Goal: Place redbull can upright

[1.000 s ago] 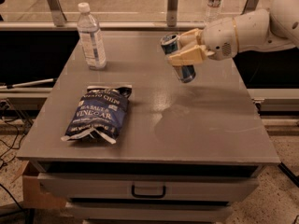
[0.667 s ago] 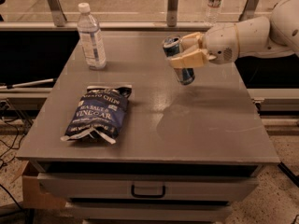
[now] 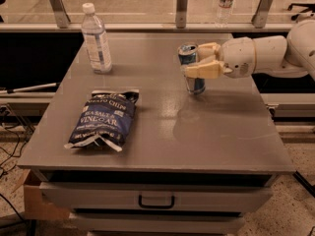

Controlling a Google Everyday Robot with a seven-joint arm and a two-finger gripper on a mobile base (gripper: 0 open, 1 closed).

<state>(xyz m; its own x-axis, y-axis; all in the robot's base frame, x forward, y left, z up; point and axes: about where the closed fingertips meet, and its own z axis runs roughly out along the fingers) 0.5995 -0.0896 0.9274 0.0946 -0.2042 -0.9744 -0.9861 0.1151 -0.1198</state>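
The redbull can (image 3: 193,68), silver-and-blue with a silver top, stands nearly upright at the right-centre of the grey table (image 3: 162,132), its base at or just above the surface. My gripper (image 3: 197,63) reaches in from the right on a white arm. Its tan fingers (image 3: 204,71) are closed around the can's upper half.
A clear water bottle (image 3: 96,39) with a white cap stands at the table's back left. A blue salt-and-vinegar chip bag (image 3: 104,119) lies flat at the front left. A drawer (image 3: 156,198) sits under the table's front edge. A glass railing runs behind.
The gripper has lowered the can and turned it from tilted to nearly upright, moving it slightly down toward the table surface.
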